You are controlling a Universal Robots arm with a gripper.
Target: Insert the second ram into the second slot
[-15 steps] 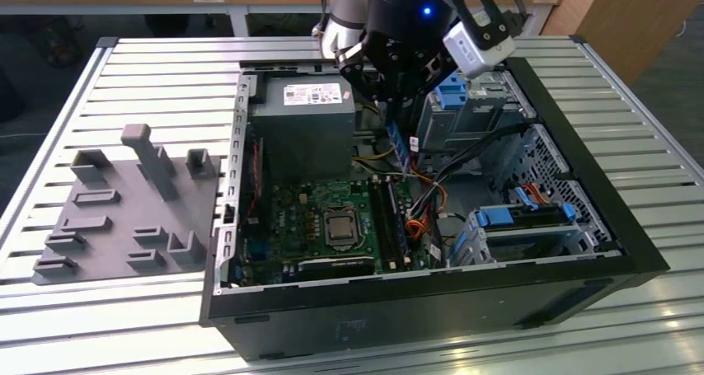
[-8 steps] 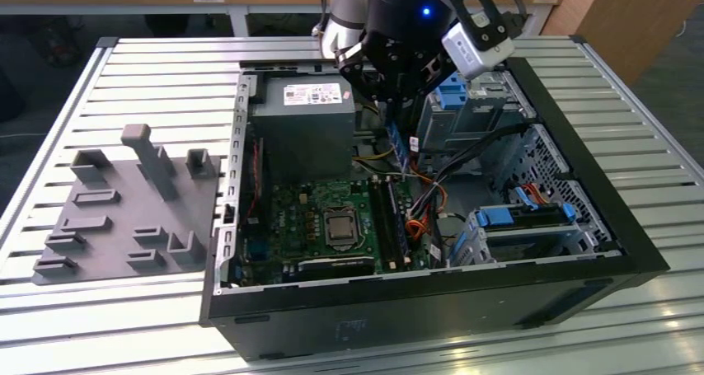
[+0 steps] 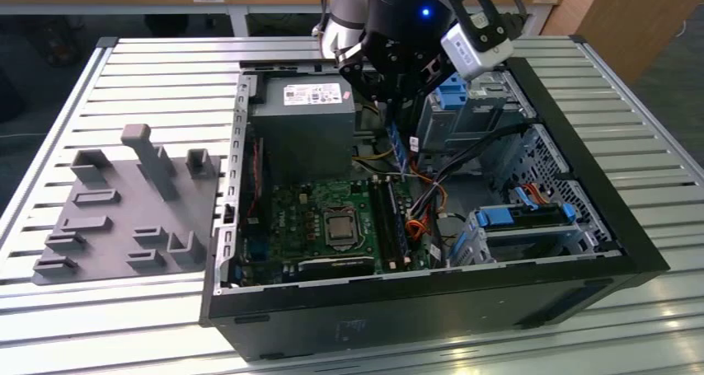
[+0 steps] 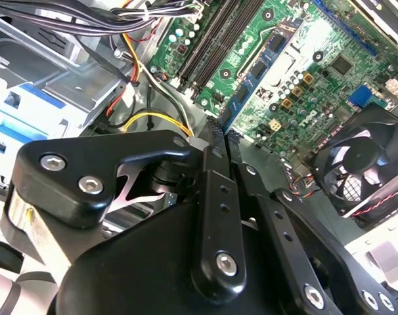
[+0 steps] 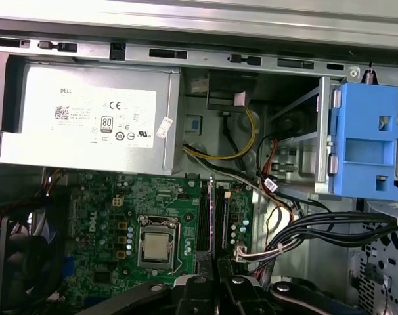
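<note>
1. An open computer case (image 3: 440, 309) lies on the ribbed metal counter (image 3: 143, 70).
2. The gripper (image 3: 396, 111) reaches down into the case, just beside the grey power box (image 3: 302, 119).
3. Its two fingers (image 4: 212, 190) are squeezed tight on the second ram (image 4: 258, 65), a thin blue stick with dark chips.
4. In the first wrist view the second ram is seen on its edge. It lines up with the long black slots (image 5: 203, 210) on the green board (image 5: 107, 216). I cannot tell if it touches a slot.
5. A grey holder tray (image 3: 121, 210) sits on the counter at the exterior view's left, apart from the case.
</note>
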